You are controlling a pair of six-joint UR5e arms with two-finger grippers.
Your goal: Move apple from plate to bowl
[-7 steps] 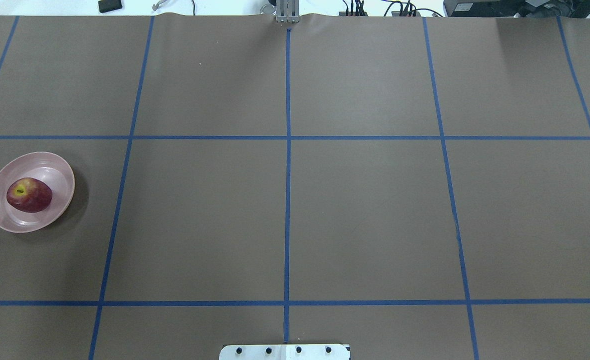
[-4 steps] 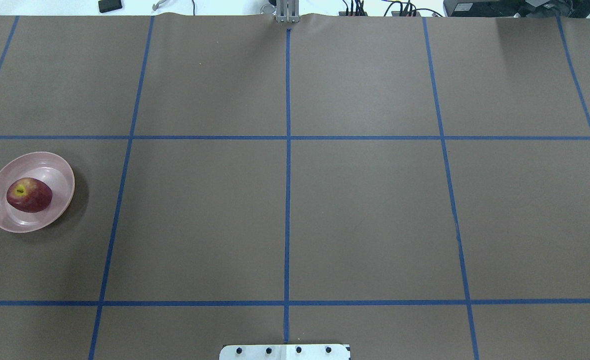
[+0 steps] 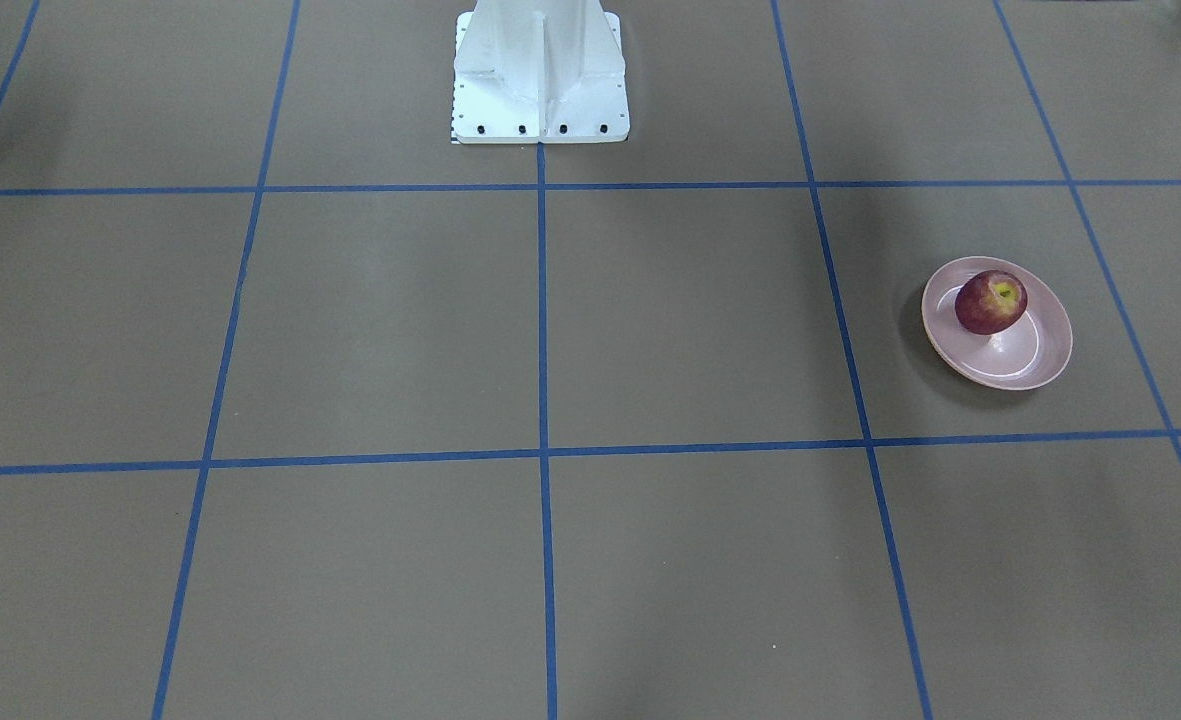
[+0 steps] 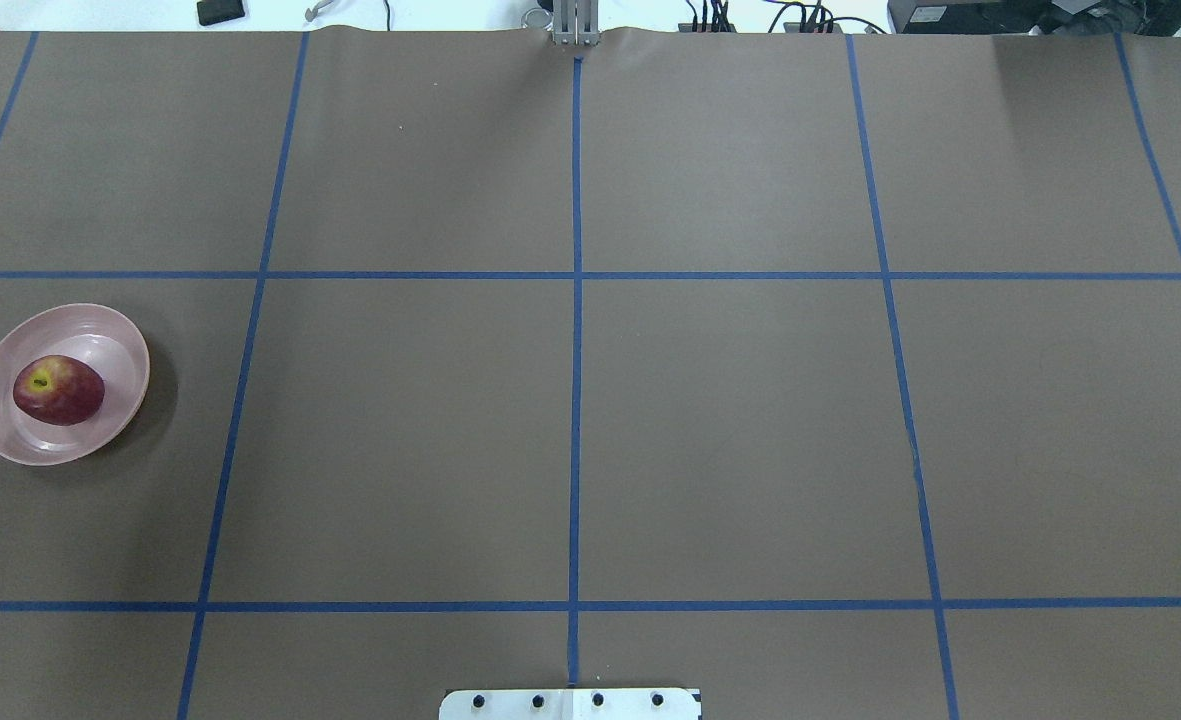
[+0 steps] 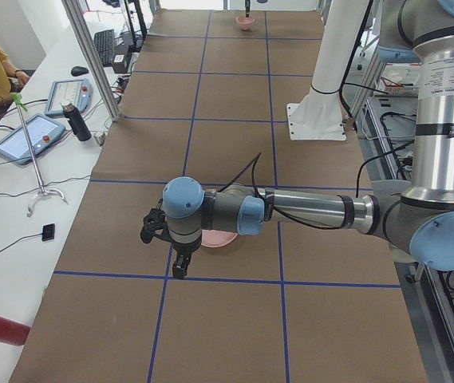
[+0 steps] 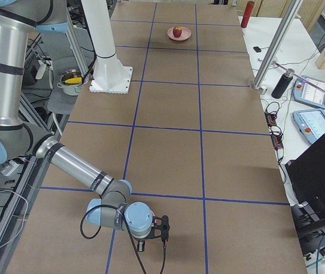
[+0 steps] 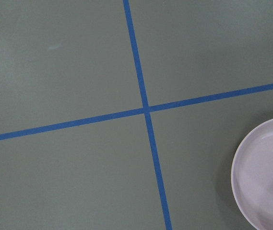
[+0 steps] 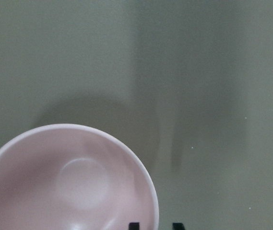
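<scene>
Still leaving round dark-red apple [image 4: 58,390] on shallow pale-pink plate [image 4: 122,345] beside left gripper [image 5: 164,250], grip impossible to tell; holding right gripper [image 8: 155,226], fingertips [image 8: 134,225] parted, above deep pale-pink bowl [image 8: 26,182].

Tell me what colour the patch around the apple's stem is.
Yellow-green, set against the dark red of the apple. The exterior top view shows it best.

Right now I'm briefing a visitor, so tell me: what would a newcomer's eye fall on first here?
The dark-red apple on the pale-pink plate, at the end of the blue-gridded brown table on the robot's left. Next, the empty pink bowl filling the right wrist view's lower left.
</scene>
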